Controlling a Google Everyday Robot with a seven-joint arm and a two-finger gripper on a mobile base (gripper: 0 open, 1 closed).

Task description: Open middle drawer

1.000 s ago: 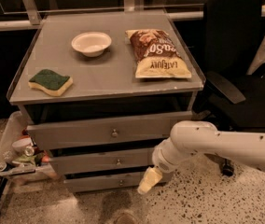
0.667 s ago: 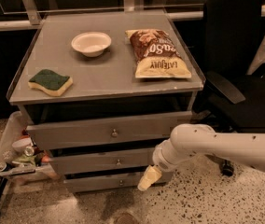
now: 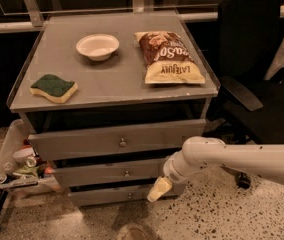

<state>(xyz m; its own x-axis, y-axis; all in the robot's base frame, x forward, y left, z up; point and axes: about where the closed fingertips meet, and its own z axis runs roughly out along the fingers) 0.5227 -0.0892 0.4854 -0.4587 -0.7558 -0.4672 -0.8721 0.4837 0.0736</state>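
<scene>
The claw [image 3: 159, 189], lower centre-right (how open, I cannot tell), hangs near the middle drawer [image 3: 92, 174]; best centre on its knob [image 3: 127, 173], then pull straight.

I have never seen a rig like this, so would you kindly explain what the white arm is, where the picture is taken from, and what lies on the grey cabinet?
There is one camera view, looking down at the grey cabinet from its front; where the camera is mounted is unknown. The white tube coming in from the right is the robot's arm, and its pale yellowish tip is the pincer. The pincer hangs before the lower drawers, right of and below the middle drawer's knob, apart from it, seemingly holding nothing. On top lie a white bowl, a bag of chips and a green sponge.
</scene>
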